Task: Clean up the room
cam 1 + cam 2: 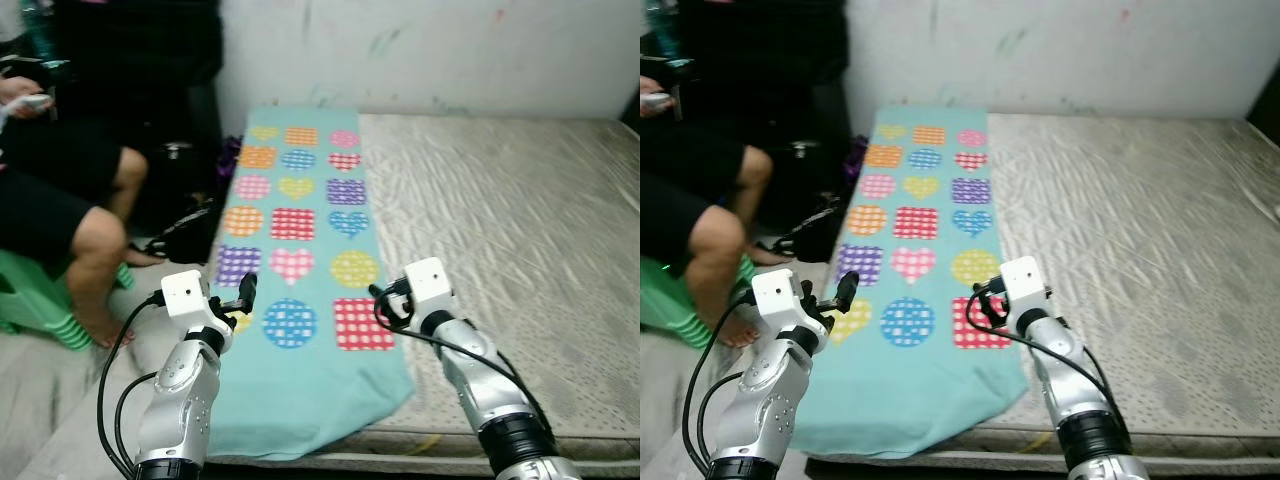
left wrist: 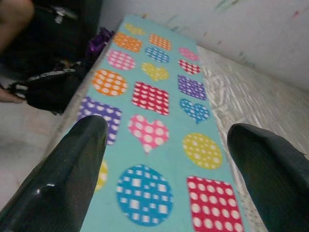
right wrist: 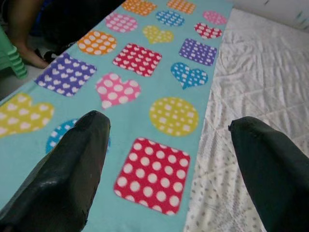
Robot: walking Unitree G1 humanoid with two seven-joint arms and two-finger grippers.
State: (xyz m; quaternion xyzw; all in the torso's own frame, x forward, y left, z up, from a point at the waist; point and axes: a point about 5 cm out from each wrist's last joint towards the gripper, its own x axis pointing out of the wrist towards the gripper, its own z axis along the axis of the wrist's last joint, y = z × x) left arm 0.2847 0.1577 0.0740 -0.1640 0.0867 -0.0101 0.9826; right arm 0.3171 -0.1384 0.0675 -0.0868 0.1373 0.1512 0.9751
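Turquoise cloth, a blanket (image 1: 300,250) printed with coloured hearts, squares and circles, lies along the mattress's (image 1: 500,250) left strip, its long axis running away from me toward the wall (image 1: 420,50). My left gripper (image 1: 243,297) hovers over the blanket's near left edge; my right gripper (image 1: 385,300) hangs over its near right edge. Both have fingers spread, holding nothing. The near hem, just below both grippers, looks to me the natural place to grab. A seated person (image 1: 70,200) is left of the mattress.
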